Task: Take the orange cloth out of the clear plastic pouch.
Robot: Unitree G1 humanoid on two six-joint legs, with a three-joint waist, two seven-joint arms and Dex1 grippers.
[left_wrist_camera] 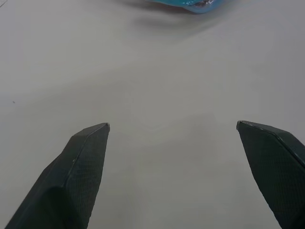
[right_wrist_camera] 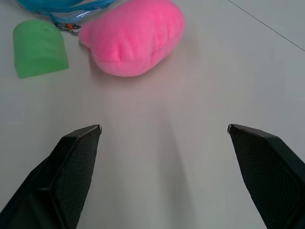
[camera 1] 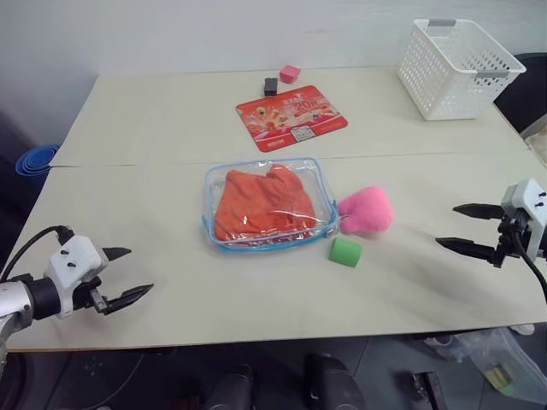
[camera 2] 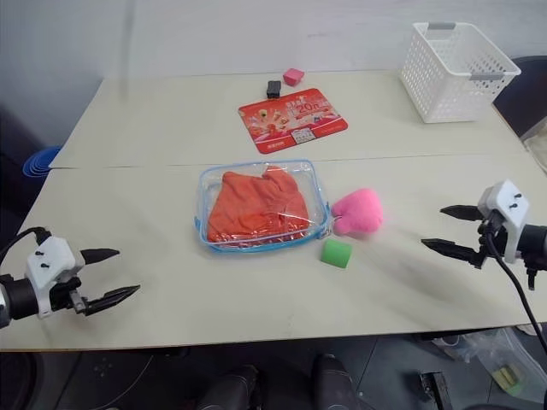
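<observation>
Both grippers, left and right, stand spread and empty, well apart from the flat clear plastic pouch with blue edging between them. Risk: the soft orange cloth lies inside it; a one-sided pull drags the unpinned pouch along.

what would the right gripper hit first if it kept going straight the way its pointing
Most likely the fluffy pink plush: the open right gripper points across bare tabletop toward it, with the small green foam cylinder just beside that line. Since the gripper tilts downward, it might touch the table first; depth is unclear.
</observation>
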